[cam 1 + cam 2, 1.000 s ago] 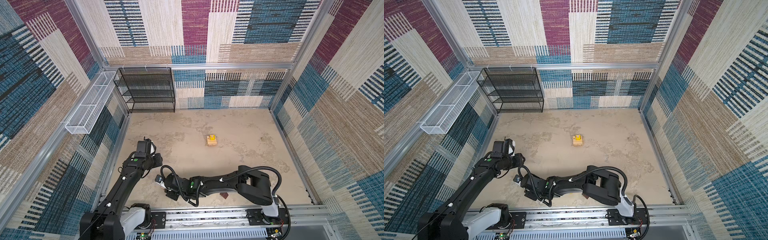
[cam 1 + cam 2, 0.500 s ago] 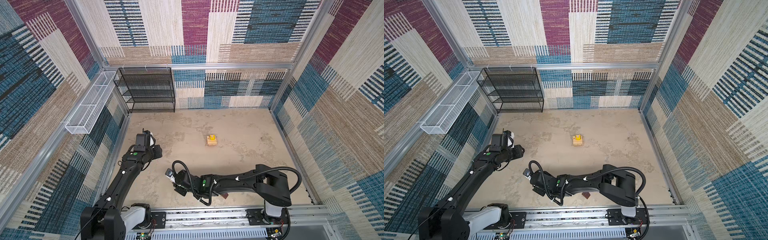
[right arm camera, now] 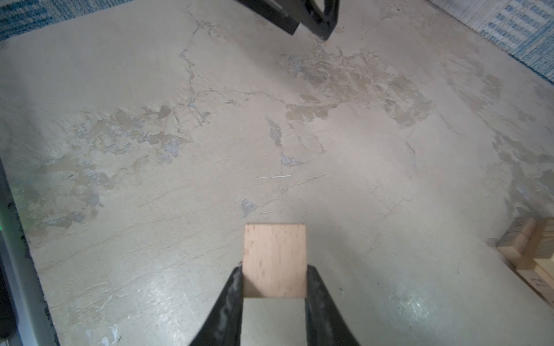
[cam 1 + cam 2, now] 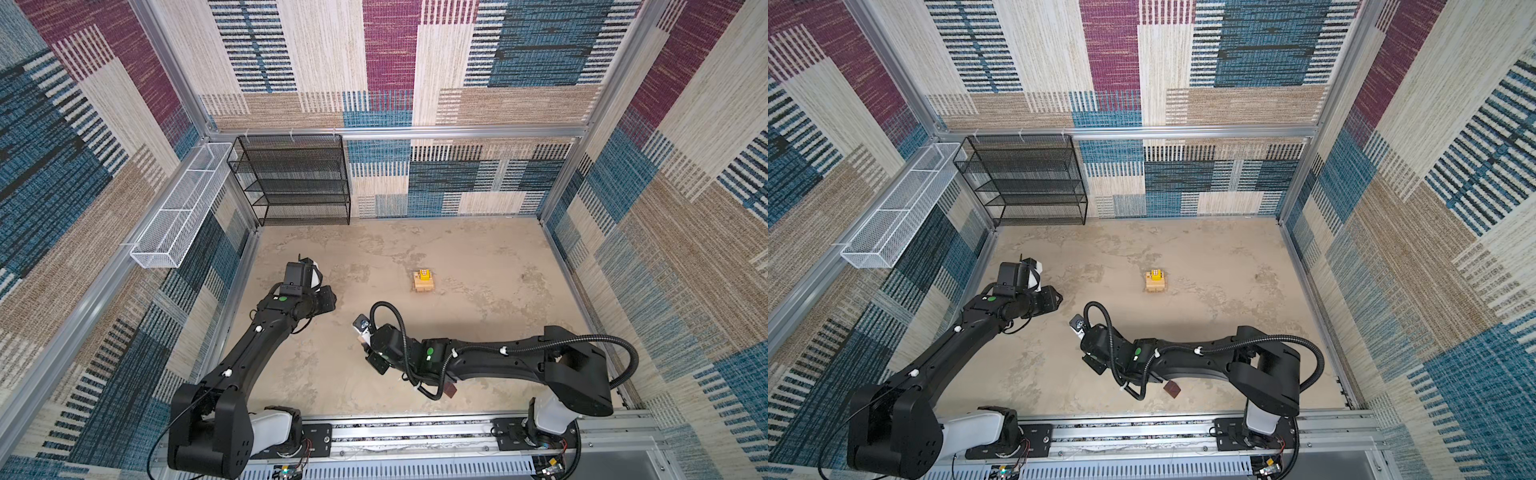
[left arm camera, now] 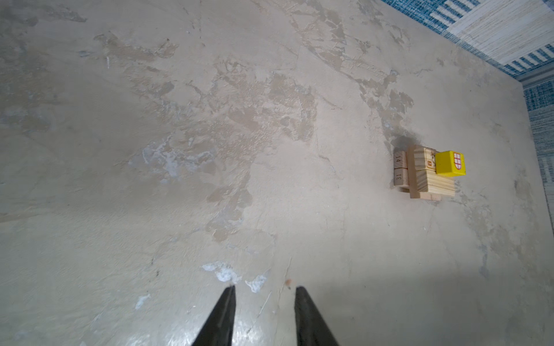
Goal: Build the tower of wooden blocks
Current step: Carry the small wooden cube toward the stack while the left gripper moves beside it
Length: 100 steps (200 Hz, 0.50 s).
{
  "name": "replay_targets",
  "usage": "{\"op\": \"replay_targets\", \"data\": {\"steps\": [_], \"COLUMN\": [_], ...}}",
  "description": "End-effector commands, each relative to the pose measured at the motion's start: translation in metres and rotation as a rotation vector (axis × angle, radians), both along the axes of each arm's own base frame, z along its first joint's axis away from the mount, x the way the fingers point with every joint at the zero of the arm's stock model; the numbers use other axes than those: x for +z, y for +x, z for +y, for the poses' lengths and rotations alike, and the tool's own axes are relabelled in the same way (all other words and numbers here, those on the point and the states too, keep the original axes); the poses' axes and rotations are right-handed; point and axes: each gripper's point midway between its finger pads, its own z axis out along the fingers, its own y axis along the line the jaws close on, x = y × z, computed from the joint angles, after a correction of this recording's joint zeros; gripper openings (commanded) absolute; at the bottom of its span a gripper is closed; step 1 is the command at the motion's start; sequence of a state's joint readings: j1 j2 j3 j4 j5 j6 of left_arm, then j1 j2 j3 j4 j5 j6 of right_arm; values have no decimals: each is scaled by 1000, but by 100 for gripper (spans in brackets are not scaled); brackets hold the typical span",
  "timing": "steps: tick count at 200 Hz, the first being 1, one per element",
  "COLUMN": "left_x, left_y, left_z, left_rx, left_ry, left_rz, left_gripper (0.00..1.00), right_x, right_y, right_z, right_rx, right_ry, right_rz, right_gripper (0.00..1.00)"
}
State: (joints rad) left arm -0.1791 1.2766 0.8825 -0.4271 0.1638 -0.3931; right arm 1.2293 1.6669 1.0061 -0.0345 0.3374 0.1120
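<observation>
Right gripper (image 3: 274, 281) is clamped on a tan block (image 3: 274, 257), held off the table (image 3: 180, 179), likely bound for the tower (image 4: 424, 283) standing mid-table. Left gripper (image 5: 263, 289) is part open and empty, well apart from the tower, probably to give room

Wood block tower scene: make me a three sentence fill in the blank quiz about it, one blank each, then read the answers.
The right gripper holds the tan block, while the left gripper holds ____.
The wood block tower is topped by a ____ cube.
The dark brown block lies loose, nearest the ____ arm.
Missing words: nothing; yellow; right.
</observation>
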Motion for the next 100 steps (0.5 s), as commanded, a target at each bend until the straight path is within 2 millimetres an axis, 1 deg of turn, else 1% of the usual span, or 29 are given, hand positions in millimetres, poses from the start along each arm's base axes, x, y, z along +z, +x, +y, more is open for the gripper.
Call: {"op": "replay_targets", "data": {"steps": [1,30,47,60,81,100], "left_x": [15,30,44,54,69,80], "left_y": [15,33,42,47,53,59], "left_z": [-17,-51,-72,-85,-99,-107], "left_rx": [-48,-160,-230,-267,-310,-335], "left_ry": [-12,4,19,27,29,31], "left_rz": [-56,-93,-128,-151,-193,-224], "left_gripper": [38,38,38,38,38,38], "right_x": [16,30,38,43,50,55], "right_y": [13,27,35,40,47,54], "right_z": [-10,-29,-41,-49,-65,-82], "right_rx": [-78,-151,-200,-232,-289,-344], "right_ry": [55,88,114,130,142,144], "right_rz": [-19,-29,-25,-18,-16,-17], "right_gripper": [0,0,0,0,0,0]}}
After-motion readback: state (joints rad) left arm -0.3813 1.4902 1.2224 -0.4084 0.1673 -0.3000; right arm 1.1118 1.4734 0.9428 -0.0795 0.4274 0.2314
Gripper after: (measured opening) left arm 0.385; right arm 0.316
